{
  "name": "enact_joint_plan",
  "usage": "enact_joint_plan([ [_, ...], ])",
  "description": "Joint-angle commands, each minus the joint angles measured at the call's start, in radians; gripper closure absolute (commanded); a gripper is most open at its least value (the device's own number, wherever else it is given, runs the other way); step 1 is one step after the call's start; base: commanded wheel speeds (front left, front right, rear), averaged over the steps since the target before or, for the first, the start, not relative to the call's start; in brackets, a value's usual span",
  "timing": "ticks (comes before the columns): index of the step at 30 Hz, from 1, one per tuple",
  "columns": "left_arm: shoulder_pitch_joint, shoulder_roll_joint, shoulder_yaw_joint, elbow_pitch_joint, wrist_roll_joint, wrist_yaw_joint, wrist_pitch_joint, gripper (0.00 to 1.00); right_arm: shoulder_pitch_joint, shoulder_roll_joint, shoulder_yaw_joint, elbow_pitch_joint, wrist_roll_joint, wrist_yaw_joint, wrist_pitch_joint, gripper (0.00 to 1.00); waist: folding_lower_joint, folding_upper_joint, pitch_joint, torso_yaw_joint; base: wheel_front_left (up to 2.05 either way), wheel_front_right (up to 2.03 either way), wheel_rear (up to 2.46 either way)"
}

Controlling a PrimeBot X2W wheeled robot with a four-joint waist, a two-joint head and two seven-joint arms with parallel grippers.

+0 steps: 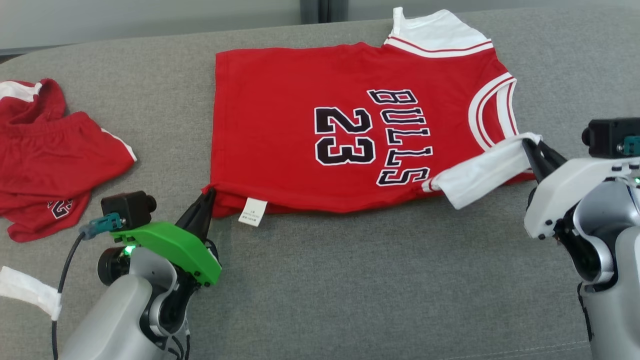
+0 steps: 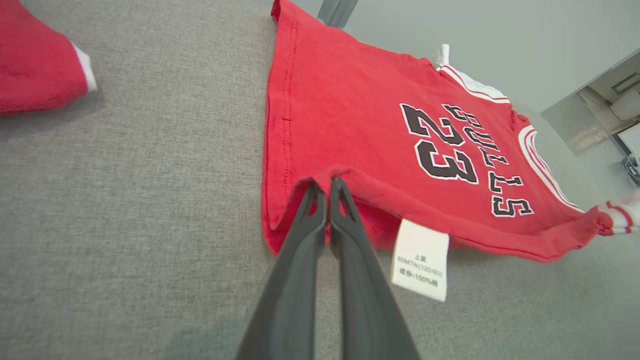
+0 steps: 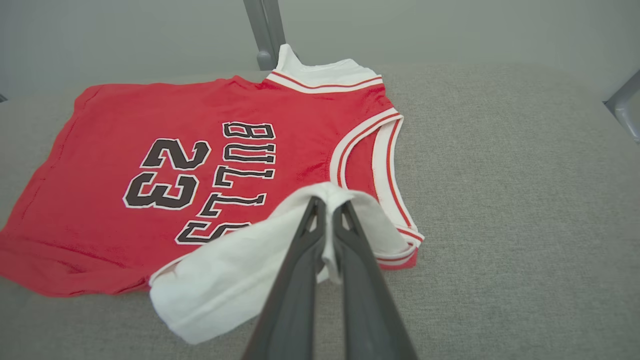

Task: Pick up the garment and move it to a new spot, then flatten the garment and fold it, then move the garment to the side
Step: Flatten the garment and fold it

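Note:
The garment [image 1: 280, 125] is a red Bulls 23 jersey with white sleeves, spread across the grey cushion with its neck to the right. My left gripper [image 1: 209, 194] is shut on the jersey's near hem corner [image 2: 327, 176], lifting it slightly beside the white care label [image 2: 420, 260]. My right gripper [image 1: 530, 146] is shut on the near white sleeve [image 3: 240, 270], which is pulled up and folded over toward the printed lettering. The jersey [image 3: 100, 120] otherwise lies flat.
Red shorts [image 1: 45, 160] with white trim lie crumpled at the left of the cushion [image 1: 350, 280]. A white strap [image 1: 27, 292] hangs on my left arm's cable. The cushion's back edge runs behind the jersey, with a grey post [image 3: 265, 30] beyond it.

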Motion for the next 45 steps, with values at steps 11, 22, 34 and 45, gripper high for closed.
enact_joint_plan([
  [11,-0.176,-0.048,-0.009,0.13,0.024,0.035,0.037,1.0,-0.277,-0.064,0.104,0.295,0.019,-0.001,-0.163,1.0,0.0001,0.0,0.089,0.025,0.0,0.0,0.0],
  [22,-0.24,-0.065,-0.027,0.192,0.051,0.011,0.014,1.0,-0.346,-0.06,0.113,0.419,-0.013,-0.001,-0.256,1.0,0.0001,0.0,0.11,0.033,0.0,0.0,0.0],
  [34,-0.238,-0.057,-0.045,0.223,0.102,0.01,-0.074,0.0,-0.316,-0.04,0.08,0.431,0.002,-0.001,-0.343,0.0,0.0001,0.0,0.085,0.021,0.0,0.0,0.0],
  [45,-0.095,-0.035,-0.095,0.169,0.189,0.113,-0.158,0.0,-0.154,-0.035,-0.065,0.336,-0.071,-0.001,-0.189,0.0,0.0001,0.0,0.059,0.016,0.0,0.0,0.0],
])
